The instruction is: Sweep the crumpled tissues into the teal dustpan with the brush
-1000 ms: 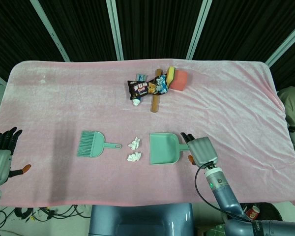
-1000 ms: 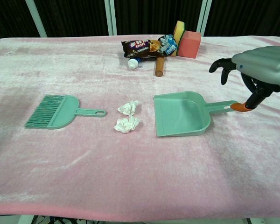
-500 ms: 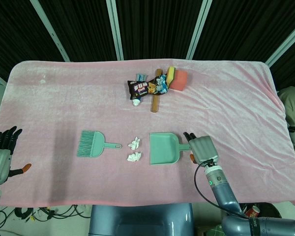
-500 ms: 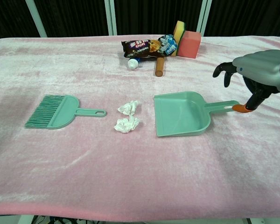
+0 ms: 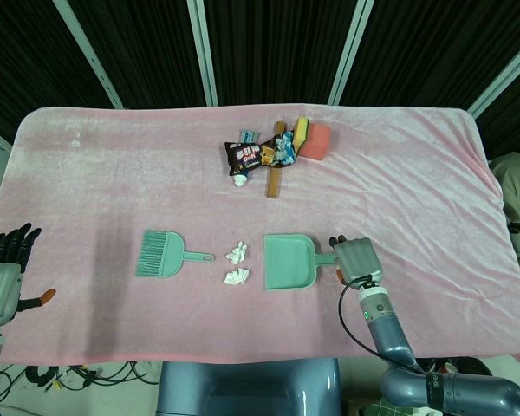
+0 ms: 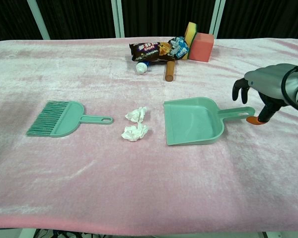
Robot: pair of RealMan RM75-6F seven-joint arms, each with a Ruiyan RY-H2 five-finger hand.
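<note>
The teal dustpan (image 5: pixel 288 262) (image 6: pixel 193 120) lies flat on the pink cloth, its mouth facing left and its handle (image 6: pixel 238 112) pointing right. Two crumpled tissues (image 5: pixel 237 253) (image 5: pixel 237 277) lie just left of the mouth; the chest view shows them as well (image 6: pixel 136 114) (image 6: pixel 134 132). Further left lies the teal brush (image 5: pixel 163 253) (image 6: pixel 59 119), bristles pointing left. My right hand (image 5: pixel 355 260) (image 6: pixel 268 87) hovers at the end of the handle, fingers bent downward and holding nothing, its orange thumb tip beside the handle's end. At the table's left edge my left hand (image 5: pixel 2 269) hovers with its fingers spread, far from the brush.
At the back centre sits a cluster: a dark snack bag (image 5: pixel 258 153), a pink sponge block (image 5: pixel 316 141), a yellow sponge (image 5: pixel 301 130), a wooden cylinder (image 5: pixel 274 182) and a small white bottle (image 5: pixel 240 181). The pink cloth (image 5: pixel 113 173) covers the whole table.
My right hand has drawn back slightly to the right, at the end of the dustpan's handle, and sunk lower. The dustpan, brush, tissues and left hand have not moved.
</note>
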